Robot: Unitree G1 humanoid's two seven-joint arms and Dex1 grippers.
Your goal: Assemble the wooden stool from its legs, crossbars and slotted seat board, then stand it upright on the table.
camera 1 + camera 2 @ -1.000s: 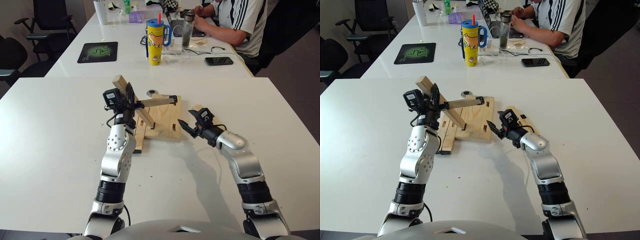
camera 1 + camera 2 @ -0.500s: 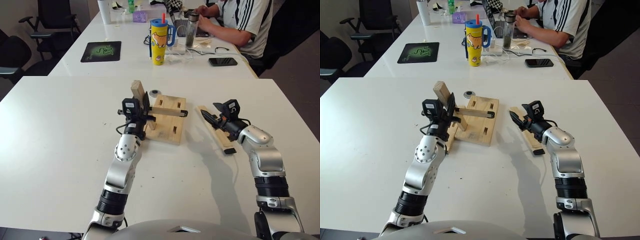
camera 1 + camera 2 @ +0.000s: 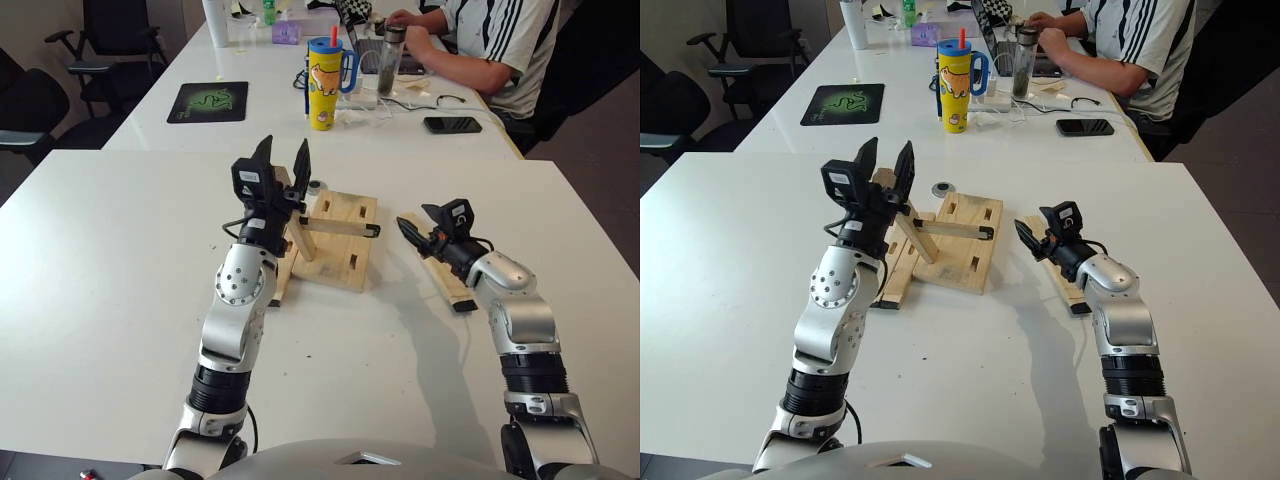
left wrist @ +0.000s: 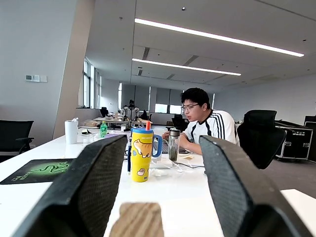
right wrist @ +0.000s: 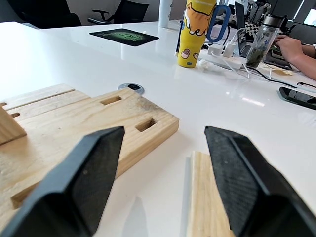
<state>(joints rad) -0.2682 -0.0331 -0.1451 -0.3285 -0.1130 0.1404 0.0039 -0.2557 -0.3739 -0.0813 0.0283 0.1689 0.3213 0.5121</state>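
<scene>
1. Left gripper: raised above the table, fingers pointing up and spread wide, holding nothing. The end of a tilted wooden leg sits low between them; contact cannot be told.
2. Slotted seat board: flat on the white table, at 4 o'clock from the left gripper. A crossbar runs across above it. Flat wooden pieces lie at the board's 9 o'clock.
3. Right gripper: at the board's 3 o'clock, fingers parted, empty, low over a loose leg lying on the table.
</scene>
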